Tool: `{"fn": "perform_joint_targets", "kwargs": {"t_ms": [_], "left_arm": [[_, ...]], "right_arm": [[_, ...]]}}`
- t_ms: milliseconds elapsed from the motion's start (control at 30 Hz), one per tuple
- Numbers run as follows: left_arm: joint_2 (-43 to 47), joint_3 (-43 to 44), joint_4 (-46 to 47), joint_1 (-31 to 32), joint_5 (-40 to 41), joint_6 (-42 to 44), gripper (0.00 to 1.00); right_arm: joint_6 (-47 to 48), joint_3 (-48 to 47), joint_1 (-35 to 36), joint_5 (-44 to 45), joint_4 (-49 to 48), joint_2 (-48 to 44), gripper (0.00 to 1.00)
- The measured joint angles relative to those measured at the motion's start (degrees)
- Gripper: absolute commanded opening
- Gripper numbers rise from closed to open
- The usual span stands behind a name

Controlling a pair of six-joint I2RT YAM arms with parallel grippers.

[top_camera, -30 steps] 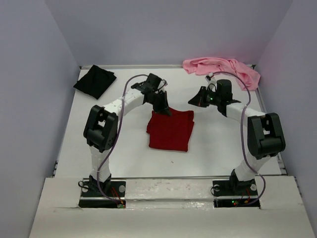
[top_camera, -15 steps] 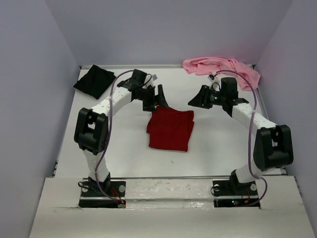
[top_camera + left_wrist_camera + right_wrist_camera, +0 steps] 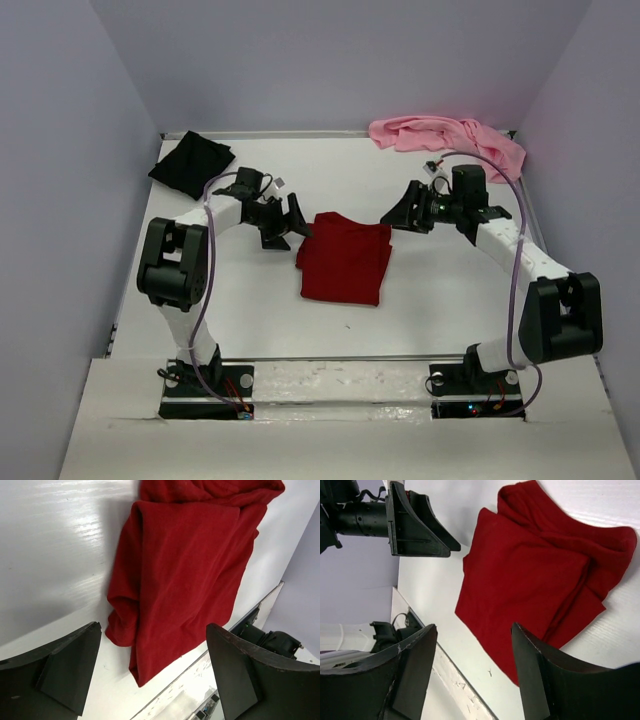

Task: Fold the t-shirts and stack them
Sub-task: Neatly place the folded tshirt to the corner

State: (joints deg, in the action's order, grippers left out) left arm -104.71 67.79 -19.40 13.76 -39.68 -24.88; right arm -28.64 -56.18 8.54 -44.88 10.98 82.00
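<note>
red t-shirt (image 3: 344,258) fold looks done, left gripper (image 3: 288,227) and right gripper (image 3: 399,212) both open, empty; next: left gripper back to red t-shirt.

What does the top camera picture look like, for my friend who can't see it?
A folded dark red t-shirt lies mid-table, with the left gripper and right gripper open at either side of it, holding nothing. A black t-shirt lies in the far left corner of the white table and a crumpled light pink t-shirt in the far right.
</note>
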Motion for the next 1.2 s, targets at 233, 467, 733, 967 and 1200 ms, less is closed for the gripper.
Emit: {"fn": "perform_joint_targets", "kwargs": {"t_ms": [233,467,733,967,1200], "left_arm": [[-0.37,-1.73,1.55,0.02,-0.42,1.90,0.95],[-2.25,-2.32,3.58,0.02,0.68,3.21,0.95],[-3.74,-2.21,6.12,0.17,0.39,2.32,0.95],[-6.99,1.75,8.26,4.50,0.70,0.37,0.95],[-10.78,6.47,10.69,13.03,1.40,-1.20,0.85]], "right_arm": [[0.87,1.66,0.00,0.26,5.49,-3.74,0.70],[5.84,1.55,-0.02,7.13,13.14,-10.86,0.73],[8.81,1.44,-0.22,10.51,17.53,-14.75,0.73],[8.98,1.49,-0.22,11.30,18.60,-16.74,0.74],[8.98,1.51,-0.22,11.54,18.67,-16.83,0.74]]}}
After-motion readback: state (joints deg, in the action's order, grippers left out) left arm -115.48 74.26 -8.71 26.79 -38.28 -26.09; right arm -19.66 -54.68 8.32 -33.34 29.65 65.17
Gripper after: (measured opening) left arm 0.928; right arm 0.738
